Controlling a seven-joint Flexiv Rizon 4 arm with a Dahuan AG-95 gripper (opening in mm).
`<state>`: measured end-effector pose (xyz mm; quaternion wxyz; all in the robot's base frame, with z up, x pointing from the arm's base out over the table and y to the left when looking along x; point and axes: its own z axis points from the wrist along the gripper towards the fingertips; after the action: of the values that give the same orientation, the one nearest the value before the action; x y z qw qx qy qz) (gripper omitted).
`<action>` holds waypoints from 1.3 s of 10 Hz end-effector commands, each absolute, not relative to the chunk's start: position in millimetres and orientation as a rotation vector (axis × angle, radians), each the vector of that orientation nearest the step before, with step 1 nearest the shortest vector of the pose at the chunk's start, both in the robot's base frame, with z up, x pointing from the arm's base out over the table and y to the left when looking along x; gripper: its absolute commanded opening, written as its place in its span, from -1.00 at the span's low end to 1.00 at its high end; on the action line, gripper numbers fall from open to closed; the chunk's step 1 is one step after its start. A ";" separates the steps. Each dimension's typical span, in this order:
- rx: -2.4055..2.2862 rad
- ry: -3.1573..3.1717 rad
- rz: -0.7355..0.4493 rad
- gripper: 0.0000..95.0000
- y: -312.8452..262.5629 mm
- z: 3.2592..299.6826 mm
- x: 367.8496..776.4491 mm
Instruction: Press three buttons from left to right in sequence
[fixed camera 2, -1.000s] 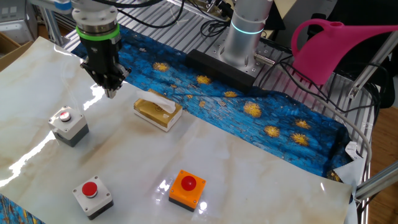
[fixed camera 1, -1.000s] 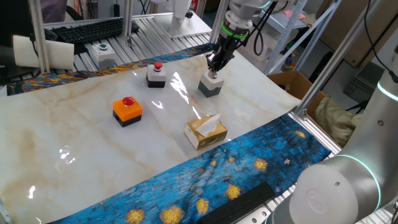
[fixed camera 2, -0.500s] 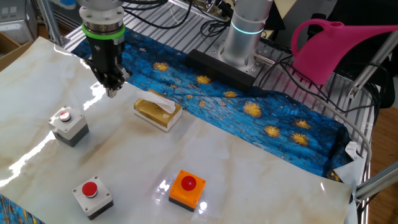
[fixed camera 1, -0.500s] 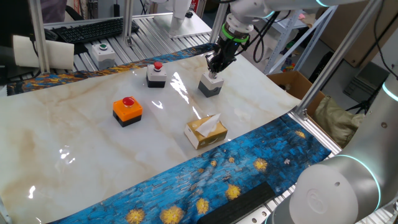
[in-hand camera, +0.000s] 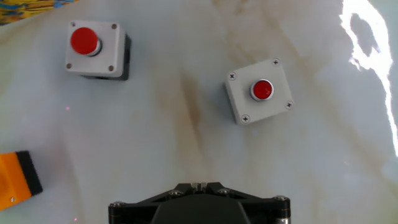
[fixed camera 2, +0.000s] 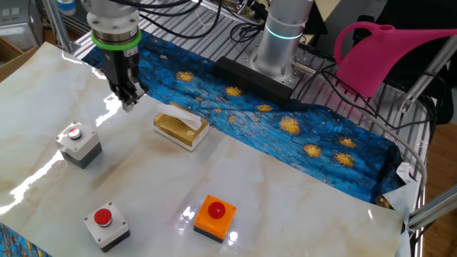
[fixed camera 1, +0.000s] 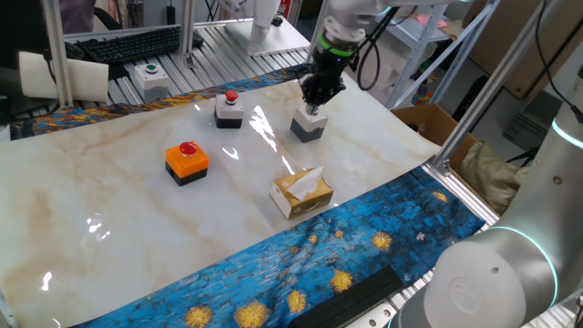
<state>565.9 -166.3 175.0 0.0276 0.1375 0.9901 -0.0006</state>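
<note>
Three red-topped button boxes on the marble counter: one orange (fixed camera 1: 187, 162) mid-counter, two grey (fixed camera 1: 229, 109) (fixed camera 1: 309, 123) toward the far edge. One tissue box (fixed camera 1: 301, 191) nearer the blue-cloth edge. Gripper (fixed camera 1: 318, 97) above the right grey box; fingers closed.

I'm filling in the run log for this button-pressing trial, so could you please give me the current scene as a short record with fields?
surface: marble-patterned table
orange button box: red button, on a black base
grey button box: red button, behind the orange one in one fixed view
second grey button box: red button, nearest the gripper
gripper: above the table, touching no button; fingers closed
tissue box: yellow, between the gripper and the blue cloth
</note>
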 end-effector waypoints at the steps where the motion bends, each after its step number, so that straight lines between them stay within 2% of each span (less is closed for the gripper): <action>1: 0.494 3.000 -0.026 -1.00 -166.8 174.6 564.6; 6: 0.647 2.979 0.067 -1.00 -166.8 174.6 564.6; 11: 0.625 2.983 0.066 -1.00 -166.5 174.2 566.2; 12: 0.621 2.980 0.065 -0.60 -167.5 172.3 568.6; 13: 0.614 2.964 0.051 -0.60 -169.6 169.7 572.0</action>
<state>572.9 -170.2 169.3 0.0556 0.2011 0.9778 0.0182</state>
